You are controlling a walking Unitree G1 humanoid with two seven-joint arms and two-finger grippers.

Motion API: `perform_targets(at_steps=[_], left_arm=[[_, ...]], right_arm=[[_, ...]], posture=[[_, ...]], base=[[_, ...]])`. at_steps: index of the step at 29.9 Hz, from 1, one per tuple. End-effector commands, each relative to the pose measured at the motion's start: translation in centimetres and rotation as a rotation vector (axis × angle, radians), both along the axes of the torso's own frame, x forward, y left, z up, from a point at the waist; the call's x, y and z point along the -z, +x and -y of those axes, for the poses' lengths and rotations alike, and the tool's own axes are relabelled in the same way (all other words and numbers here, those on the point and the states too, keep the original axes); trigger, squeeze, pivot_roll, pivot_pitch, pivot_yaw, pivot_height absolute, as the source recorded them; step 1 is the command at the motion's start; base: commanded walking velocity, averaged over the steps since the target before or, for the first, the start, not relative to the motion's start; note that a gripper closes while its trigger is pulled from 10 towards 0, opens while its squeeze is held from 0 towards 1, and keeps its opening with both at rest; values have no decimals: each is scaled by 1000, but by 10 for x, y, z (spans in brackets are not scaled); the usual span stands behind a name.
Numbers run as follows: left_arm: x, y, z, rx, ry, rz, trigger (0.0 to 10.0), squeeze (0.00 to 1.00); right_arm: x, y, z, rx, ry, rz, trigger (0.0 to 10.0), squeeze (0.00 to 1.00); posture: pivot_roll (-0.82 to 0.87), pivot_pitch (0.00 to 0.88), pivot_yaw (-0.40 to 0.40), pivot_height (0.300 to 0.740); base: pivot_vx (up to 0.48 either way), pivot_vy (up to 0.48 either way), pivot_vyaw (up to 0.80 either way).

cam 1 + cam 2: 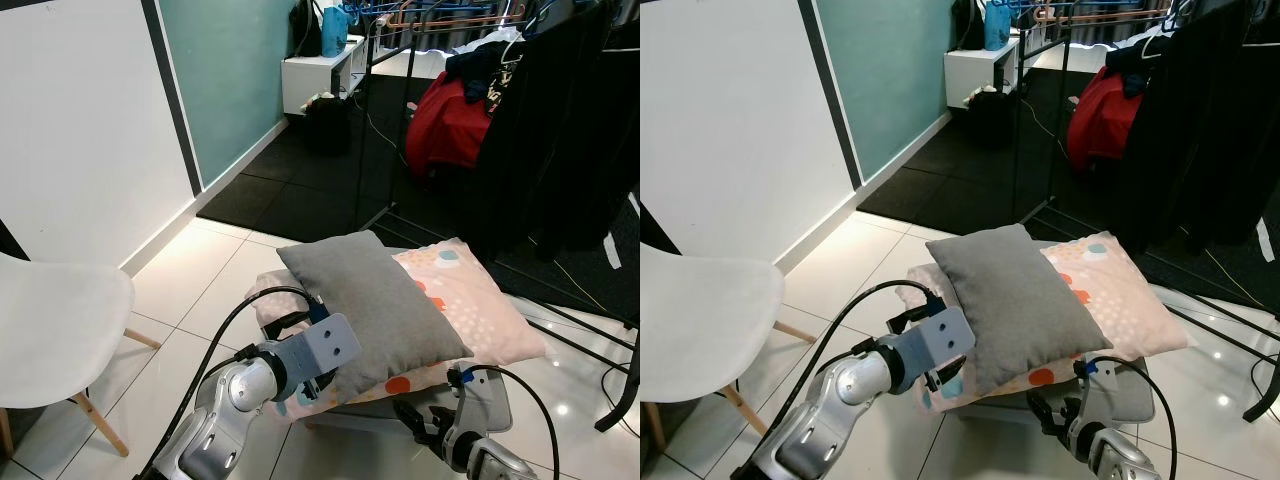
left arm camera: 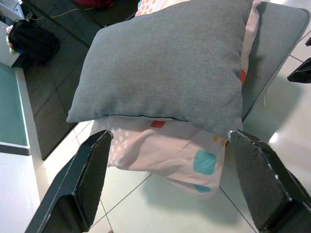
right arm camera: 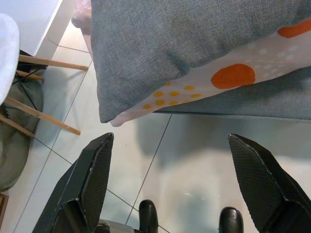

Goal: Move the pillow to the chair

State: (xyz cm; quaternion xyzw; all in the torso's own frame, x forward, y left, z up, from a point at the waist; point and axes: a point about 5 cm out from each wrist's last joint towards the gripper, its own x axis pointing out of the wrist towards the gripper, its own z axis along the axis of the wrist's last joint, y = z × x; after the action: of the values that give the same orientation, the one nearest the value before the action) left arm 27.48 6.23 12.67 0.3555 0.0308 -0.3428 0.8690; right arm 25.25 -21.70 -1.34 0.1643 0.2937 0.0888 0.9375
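We are standing over a low grey padded stool [image 1: 495, 400] on a white tiled floor [image 1: 205, 290], where a grey pillow [image 1: 370, 300] is lying on top of a pink patterned pillow [image 1: 480, 300], the two stacked crosswise and both overhanging the seat. Our left tool [image 2: 167, 179] is hovering just beside the near-left corner of the stack, its two black fingers [image 2: 90, 179] spread wide and gripping nothing, with the grey pillow's edge lying between them in the left wrist view. Our right tool [image 3: 180, 184] is hanging lower, near the stool's front edge and under the overhanging corner, its fingers likewise spread wide and empty. The white chair [image 1: 55, 330], on slanted wooden legs, is waiting well apart to our left by the white wall [image 1: 80, 130]; a rack of dark clothes [image 1: 560, 120] and a red garment [image 1: 445, 120] are hanging behind. We are judging the grey pillow as light, soft and compressible, its woven cover offering good friction, so it will likely sag and fold if pinched at one corner. A hold across the bunched edge nearest the left tool looks best, ideally with the right tool steadying the opposite corner, taking care not to drag the pink pillow along.
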Motion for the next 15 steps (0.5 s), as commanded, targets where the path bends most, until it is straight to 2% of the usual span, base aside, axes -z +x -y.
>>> perform_targets(at_steps=[1, 15], left_arm=[[2, -1, -2, 2, 10, -13, 10000, 0], [4, 0, -8, -2, 13, -16, 10000, 0]], right_arm=[[3, -3, -1, 2, 2, -7, 10000, 0], [3, -1, -6, 12, 11, 1, 10000, 0]], posture=[[-92, 66, 18, 740], [-95, 54, 40, 740]], base=[[0, 0, 0], [0, 0, 0]])
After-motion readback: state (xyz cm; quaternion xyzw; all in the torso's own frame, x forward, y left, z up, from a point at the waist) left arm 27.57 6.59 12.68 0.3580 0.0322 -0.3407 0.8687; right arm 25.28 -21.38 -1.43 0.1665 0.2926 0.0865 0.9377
